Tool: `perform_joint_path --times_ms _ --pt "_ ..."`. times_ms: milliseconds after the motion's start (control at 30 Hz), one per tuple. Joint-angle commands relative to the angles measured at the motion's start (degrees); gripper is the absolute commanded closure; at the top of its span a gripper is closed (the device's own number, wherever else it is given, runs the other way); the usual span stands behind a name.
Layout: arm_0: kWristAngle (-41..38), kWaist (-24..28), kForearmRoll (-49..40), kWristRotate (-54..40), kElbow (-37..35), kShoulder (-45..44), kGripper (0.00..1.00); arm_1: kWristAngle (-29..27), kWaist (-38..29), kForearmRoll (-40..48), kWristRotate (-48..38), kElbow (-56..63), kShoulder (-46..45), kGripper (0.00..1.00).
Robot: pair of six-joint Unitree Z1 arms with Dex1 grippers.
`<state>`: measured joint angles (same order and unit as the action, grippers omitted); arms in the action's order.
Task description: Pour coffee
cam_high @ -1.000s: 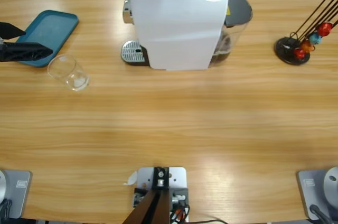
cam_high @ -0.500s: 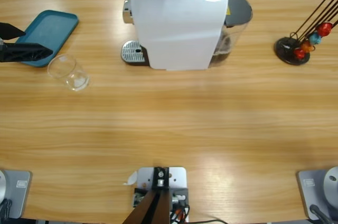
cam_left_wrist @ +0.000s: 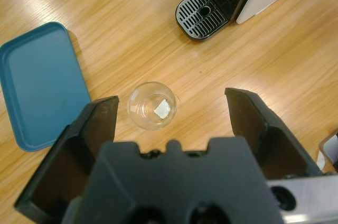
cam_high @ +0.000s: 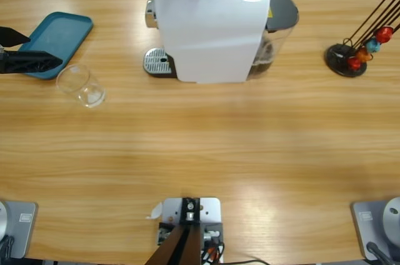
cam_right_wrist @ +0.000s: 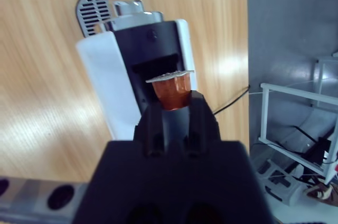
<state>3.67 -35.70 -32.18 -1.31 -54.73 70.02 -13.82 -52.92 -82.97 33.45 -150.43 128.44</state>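
right gripper jaws clamped on an orange capsule over the coffee machine, left gripper jaws wide open, empty, above the glass cup

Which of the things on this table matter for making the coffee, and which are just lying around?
In use:
- coffee machine
- orange capsule, gripped by the right hand above the machine's open slot
- clear glass, empty, below the open left hand
- drip tray, nothing on it

Lying about:
- blue tray
- capsule rack with spare capsules

No coffee visible yet.
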Motion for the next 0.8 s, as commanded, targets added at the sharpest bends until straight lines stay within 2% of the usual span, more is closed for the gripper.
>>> perform_joint_path --times_ms 33,333,367,400,433,533,567,633,800 --pt "-0.86 -0.51 -0.78 -0.62 0.76 1.43 0.124 3.45 0.56 0.53 -0.75 -9.46 3.25 1.000" --pt "-0.86 -0.51 -0.87 -0.61 0.94 1.20 0.124 3.80 0.61 0.53 -0.74 -10.23 3.85 0.999" --pt "-0.84 -0.51 -0.87 -0.59 0.94 1.17 0.124 3.80 0.64 0.60 -0.75 -10.20 3.92 0.971" --pt "-0.82 -0.51 -0.87 -0.57 0.94 1.20 0.124 3.80 0.71 0.63 -0.75 -10.15 3.96 0.755" --pt "-0.86 -0.51 -0.87 -0.59 0.94 1.25 0.124 3.73 0.71 0.71 -0.82 -10.11 4.03 0.625" --pt "-0.86 -0.51 -0.87 -0.62 0.94 1.25 0.124 3.71 0.71 0.79 -1.54 -9.78 4.10 0.136" --pt "-0.86 -0.51 -0.87 -0.62 0.94 1.25 0.124 3.73 0.71 0.79 -1.70 -9.71 4.08 0.069" --pt "-0.86 -0.51 -0.87 -0.62 0.94 1.25 0.124 3.78 0.80 0.88 -1.98 -9.71 4.01 0.000" --pt "-0.84 -0.51 -0.96 -0.62 0.94 1.13 0.124 3.68 0.80 0.88 -2.07 -9.71 3.76 0.000"
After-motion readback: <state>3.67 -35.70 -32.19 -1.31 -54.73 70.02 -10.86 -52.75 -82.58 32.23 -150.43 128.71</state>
